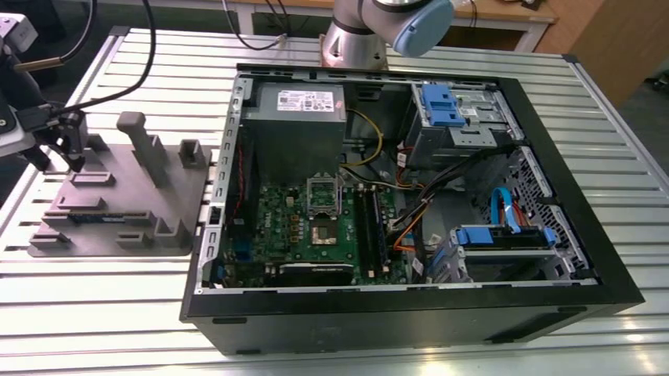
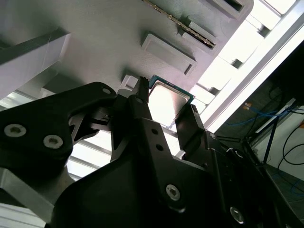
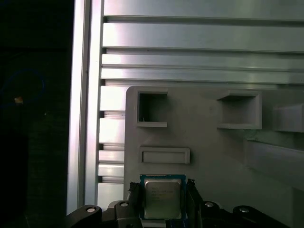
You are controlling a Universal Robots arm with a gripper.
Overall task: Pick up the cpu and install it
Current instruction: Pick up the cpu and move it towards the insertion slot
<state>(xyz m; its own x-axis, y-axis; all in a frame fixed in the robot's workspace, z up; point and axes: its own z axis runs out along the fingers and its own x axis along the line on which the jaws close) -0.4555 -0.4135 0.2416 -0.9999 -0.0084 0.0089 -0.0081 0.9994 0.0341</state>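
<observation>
silver cpu (image 3: pixel 161 202) gripped in black claw (image 3: pixel 162 186), over grey tray (image 3: pixel 213 156)

gripper (image 2: pixel 167 97): black, with its jaws pressing against two opposite edges of the cpu (image 2: pixel 164 105).
cpu: sitting between the jaws, its silver top shining and a green rim showing along its edge.
tray (image 2: pixel 95 33): grey, lying behind the cpu and carrying a raised rectangular block (image 2: pixel 168 53) and a thin strip (image 2: pixel 180 23) standing on edge.
table (image 2: pixel 237 52): its pale metal slats are glaring beyond the tray.
cables (image 2: pixel 280 142): trailing in the dark past the table's edge.
</observation>
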